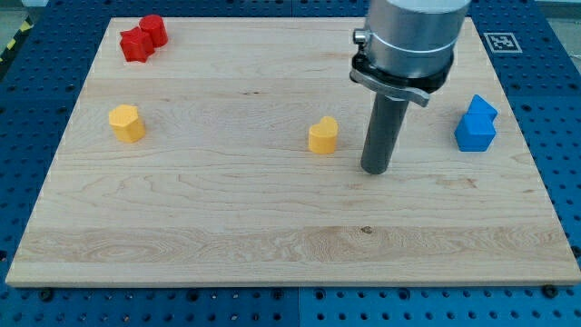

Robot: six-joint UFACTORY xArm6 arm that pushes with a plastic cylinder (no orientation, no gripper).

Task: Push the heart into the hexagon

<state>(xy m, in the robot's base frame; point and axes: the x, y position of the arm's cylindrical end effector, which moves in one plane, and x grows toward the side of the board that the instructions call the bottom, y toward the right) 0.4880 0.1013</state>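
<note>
A yellow heart block [322,136] lies near the middle of the wooden board [272,227]. A yellow hexagon block [127,123] lies far off toward the view's left, at about the same height in the view. My tip [375,170] rests on the board just to the right of the heart and slightly lower. A small gap separates them, so they are not touching. The rod rises from the tip to the grey arm body [408,41] at the view's top.
Two red blocks sit touching in the board's top-left corner, one star-like [135,45] and one rounder [153,29]. Two blue blocks [476,124] sit touching near the right edge. A blue pegboard [554,109] surrounds the board.
</note>
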